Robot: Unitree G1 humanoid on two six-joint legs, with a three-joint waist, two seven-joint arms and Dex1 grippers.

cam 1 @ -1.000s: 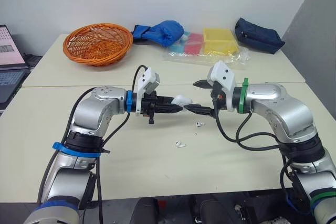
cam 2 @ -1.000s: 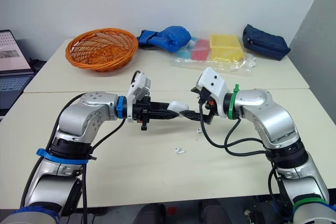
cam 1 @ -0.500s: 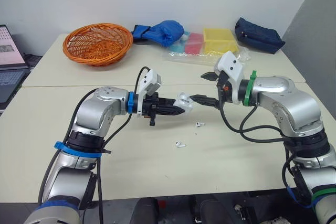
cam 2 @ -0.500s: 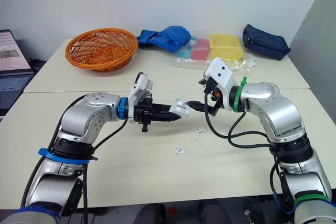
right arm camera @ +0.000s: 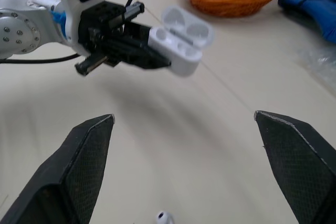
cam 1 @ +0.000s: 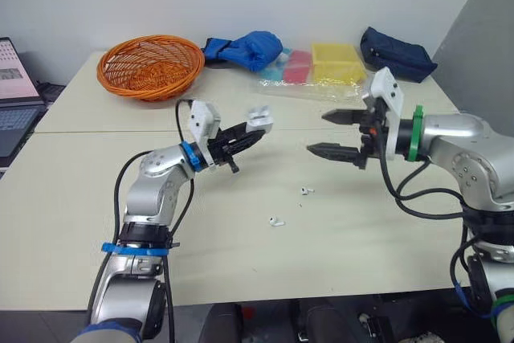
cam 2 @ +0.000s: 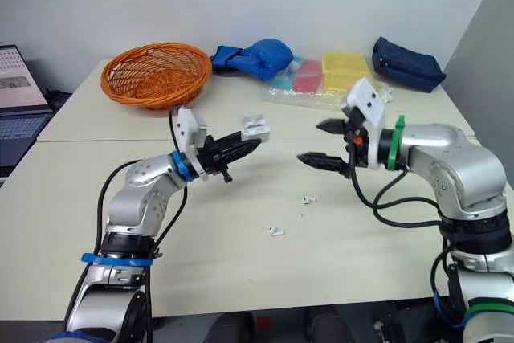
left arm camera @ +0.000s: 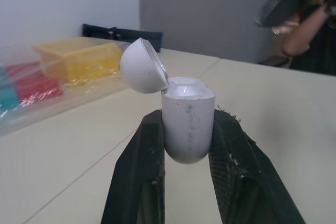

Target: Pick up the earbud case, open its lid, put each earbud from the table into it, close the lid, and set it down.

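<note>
Arms have drawn apart; left gripper (left arm camera: 186,129) has raised the earbud case (left arm camera: 187,123), lid open.
Left forearm angles upward, gripper clamped on the case; right gripper (cam 1: 317,133) spread wide, well apart from the case; earbuds (cam 1: 306,191) lie on the table (cam 1: 241,263).

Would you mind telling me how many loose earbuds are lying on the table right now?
2. One earbud lies on the table toward the right gripper; the other earbud lies nearer the robot. The open earbud case in the left gripper looks empty.
</note>
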